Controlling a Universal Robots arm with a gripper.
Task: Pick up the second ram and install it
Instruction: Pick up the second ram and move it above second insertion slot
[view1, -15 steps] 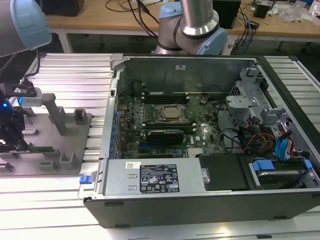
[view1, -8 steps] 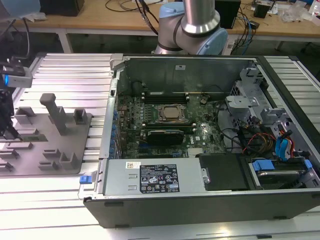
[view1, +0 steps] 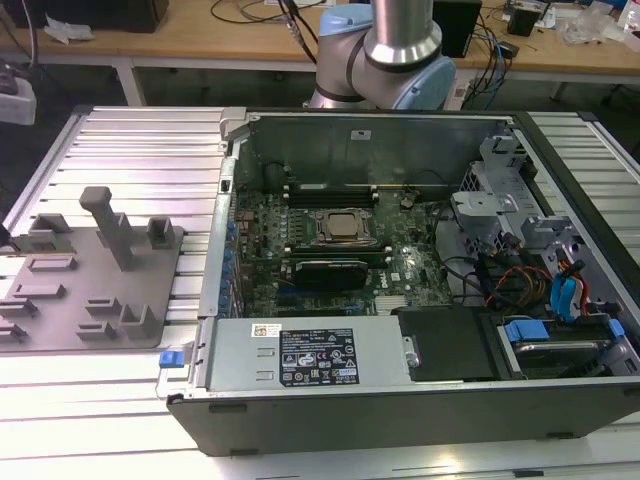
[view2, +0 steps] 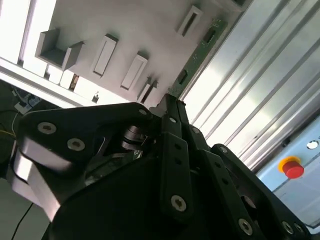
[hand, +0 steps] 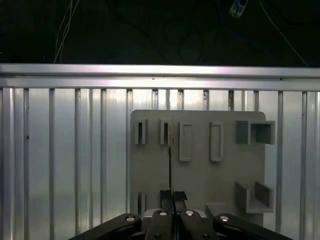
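Observation:
In the second wrist view my black gripper (view2: 170, 102) is shut on the second ram (view2: 202, 42), a narrow green board with small dark chips that sticks out past the fingertips. The first wrist view shows the same ram (hand: 170, 165) edge-on as a thin dark line rising from the closed gripper (hand: 172, 196). Both wrist views have the grey holder plate (hand: 200, 175) well behind the ram, with several empty slots (hand: 185, 142). In the exterior view the open computer case holds the motherboard with its CPU socket (view1: 338, 226) and black memory slots (view1: 330, 188) beside it.
The grey holder plate (view1: 90, 265) lies on the ribbed aluminium table (view1: 150, 150) at the exterior view's left, with an upright post (view1: 105, 220). The case walls (view1: 215, 260), power supply (view1: 305, 355), cables and drive bays (view1: 560, 300) crowd the motherboard. The arm's base (view1: 385, 50) stands behind the case.

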